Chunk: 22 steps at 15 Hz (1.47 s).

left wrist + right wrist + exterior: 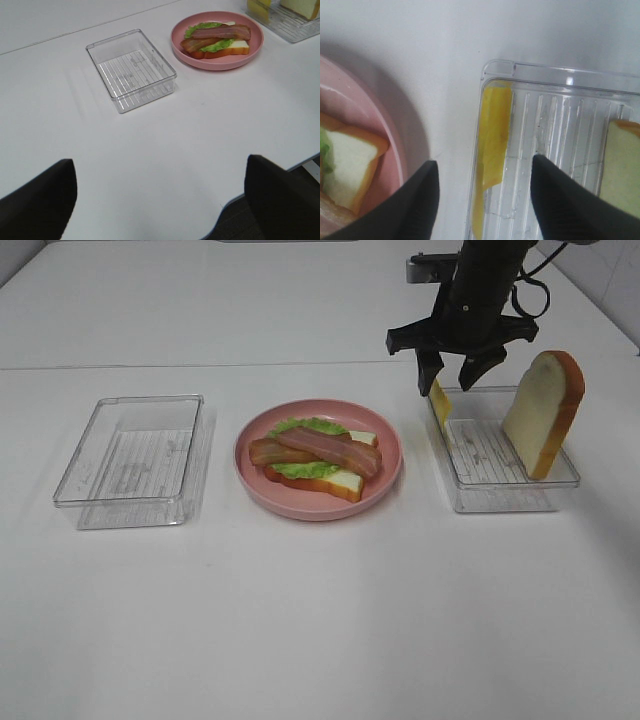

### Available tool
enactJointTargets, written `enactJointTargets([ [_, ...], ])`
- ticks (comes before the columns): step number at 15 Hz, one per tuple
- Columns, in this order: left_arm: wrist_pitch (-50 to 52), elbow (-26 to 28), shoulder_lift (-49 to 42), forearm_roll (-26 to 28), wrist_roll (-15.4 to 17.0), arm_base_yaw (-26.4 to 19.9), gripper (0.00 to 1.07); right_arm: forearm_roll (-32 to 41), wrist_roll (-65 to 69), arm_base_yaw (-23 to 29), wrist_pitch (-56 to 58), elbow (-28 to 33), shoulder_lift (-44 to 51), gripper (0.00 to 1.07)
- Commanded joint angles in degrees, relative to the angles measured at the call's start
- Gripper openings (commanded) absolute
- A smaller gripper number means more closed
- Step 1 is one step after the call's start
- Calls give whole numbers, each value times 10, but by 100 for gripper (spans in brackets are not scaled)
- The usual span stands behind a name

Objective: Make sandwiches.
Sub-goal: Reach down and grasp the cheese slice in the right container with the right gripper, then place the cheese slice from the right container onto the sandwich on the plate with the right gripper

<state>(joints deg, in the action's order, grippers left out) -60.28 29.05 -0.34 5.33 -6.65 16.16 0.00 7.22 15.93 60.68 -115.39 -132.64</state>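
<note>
On the pink plate lies a bread slice with a green lettuce leaf and bacon strips on top. A thin yellow cheese slice leans on the left wall of the right clear tray. A second bread slice stands on edge at the tray's right side. My right gripper is open just above the cheese, with one finger on each side. My left gripper is open and empty, well above the near table, out of the exterior high view.
An empty clear tray stands left of the plate; it also shows in the left wrist view. The plate with the stack is beyond it. The white table's near edge lies close to my left gripper.
</note>
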Motion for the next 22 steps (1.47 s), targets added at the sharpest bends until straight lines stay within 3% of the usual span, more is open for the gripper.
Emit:
enactJointTargets([
  [1, 6, -3, -11, 5, 4, -2, 86, 17, -5, -1, -9, -3, -3, 51],
  [6, 6, -3, -11, 5, 4, -2, 86, 27, -11, -1, 2, -3, -25, 48],
  [9, 6, -3, -11, 5, 4, -2, 86, 28, -5, -1, -8, -4, -23, 25],
  [13, 6, -3, -11, 5, 4, -2, 86, 28, -5, -1, -4, -4, -23, 18],
  [15, 6, -3, -11, 5, 4, -2, 86, 28, -5, -1, -1, -4, -23, 2],
  [22, 6, -3, -11, 5, 4, -2, 86, 36, -5, 0, 3, -4, 41, 0],
])
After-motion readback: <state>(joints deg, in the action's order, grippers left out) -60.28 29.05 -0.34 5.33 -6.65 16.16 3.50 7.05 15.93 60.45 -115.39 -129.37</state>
